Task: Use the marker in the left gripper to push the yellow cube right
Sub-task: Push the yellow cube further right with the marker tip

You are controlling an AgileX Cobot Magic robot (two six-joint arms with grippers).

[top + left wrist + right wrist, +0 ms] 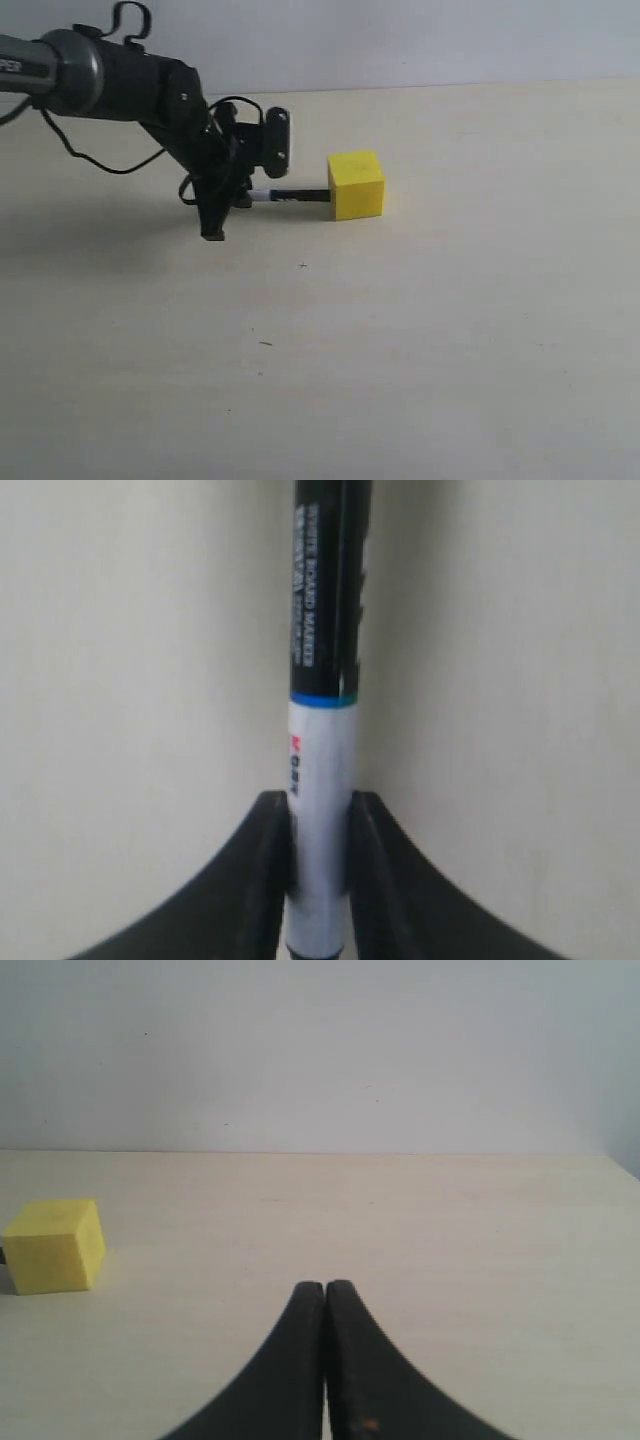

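The yellow cube [356, 184] rests on the beige table, also seen in the right wrist view as the cube [55, 1245]. My left gripper [232, 200] is shut on the white barrel of the marker [290, 195], which lies level and points right. Its black cap end reaches the cube's left face. In the left wrist view the marker [322, 720] runs straight out from between the black fingers [262, 865]; the cube is out of that view. My right gripper [325, 1288] is shut with nothing in it, well right of the cube and out of the exterior view.
The beige table [420, 340] stretches wide to the right of the cube and toward the front. A pale wall [400, 40] stands behind its far edge. The left arm [90, 75] and its cables reach in from the upper left.
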